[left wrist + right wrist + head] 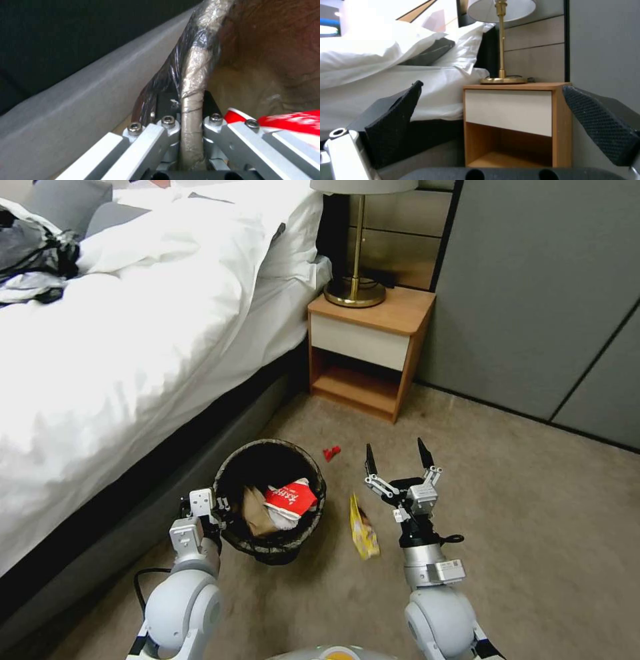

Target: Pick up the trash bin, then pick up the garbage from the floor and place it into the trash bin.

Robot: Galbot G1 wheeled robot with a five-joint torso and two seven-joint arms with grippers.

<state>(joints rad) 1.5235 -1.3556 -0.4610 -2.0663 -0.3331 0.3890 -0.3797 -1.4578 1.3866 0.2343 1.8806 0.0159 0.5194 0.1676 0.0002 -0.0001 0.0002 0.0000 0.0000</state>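
Observation:
The trash bin point(270, 543), round with a dark liner over its rim, sits low beside the bed. It holds a crumpled brown paper bag point(255, 511) and a red-and-white wrapper point(292, 498). My left gripper point(217, 508) is shut on the bin's rim point(192, 82), one finger inside and one outside. Garbage lies on the carpet: a yellow foil wrapper point(363, 528) just right of the bin and a tiny red scrap point(331, 452) beyond it. My right gripper point(395, 449) hovers open and empty above the carpet, right of the yellow wrapper, with its fingers point(394, 120) spread wide.
The bed point(133, 347) with white bedding runs along the left, its dark base close to the bin. A wooden nightstand point(367, 353) with a brass lamp point(355, 290) stands ahead. Grey wall panels point(547, 300) close the right. Open carpet point(533, 527) lies to the right.

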